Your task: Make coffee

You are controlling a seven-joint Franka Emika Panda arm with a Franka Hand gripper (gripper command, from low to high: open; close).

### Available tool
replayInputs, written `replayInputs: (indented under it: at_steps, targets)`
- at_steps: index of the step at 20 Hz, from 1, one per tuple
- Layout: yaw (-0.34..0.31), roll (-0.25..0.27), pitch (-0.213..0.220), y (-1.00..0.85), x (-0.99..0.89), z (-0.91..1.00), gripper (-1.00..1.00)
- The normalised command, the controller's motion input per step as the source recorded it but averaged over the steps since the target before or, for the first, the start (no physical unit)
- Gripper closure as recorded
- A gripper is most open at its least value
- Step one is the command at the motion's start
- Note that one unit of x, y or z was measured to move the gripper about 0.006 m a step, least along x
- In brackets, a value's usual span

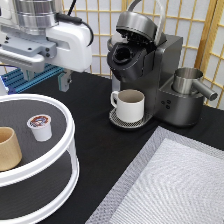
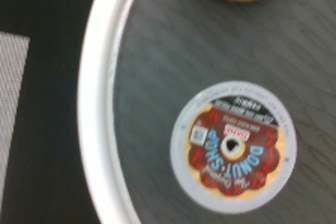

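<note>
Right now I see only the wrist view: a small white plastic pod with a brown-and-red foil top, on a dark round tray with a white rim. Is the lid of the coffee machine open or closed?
Observer: Open. The hinged lid of the dark grey coffee machine stands tilted up, at the exterior view's top.
Operator: Is any cup under it?
Observer: Yes, a white mug with a handle stands on its drip plate.
Operator: Where is the gripper?
Observer: The gripper hangs at the exterior view's top left, apart from the pod, which stands upright on the tray.
</note>
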Motion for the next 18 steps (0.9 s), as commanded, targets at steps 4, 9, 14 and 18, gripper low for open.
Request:
replayInputs:
  at_steps: [4, 9, 14, 18]
  targets:
    - [0.012, -0.116, -0.082, -0.28, -0.07, -0.30, -1.00]
    - [0.070, -0.132, -0.008, -0.24, -0.02, -0.35, -1.00]
    - [0.014, -0.013, 0.000, -0.33, 0.00, -0.27, -1.00]
    - [0.010, 0.000, -0.008, -0.27, -0.01, -0.25, -1.00]
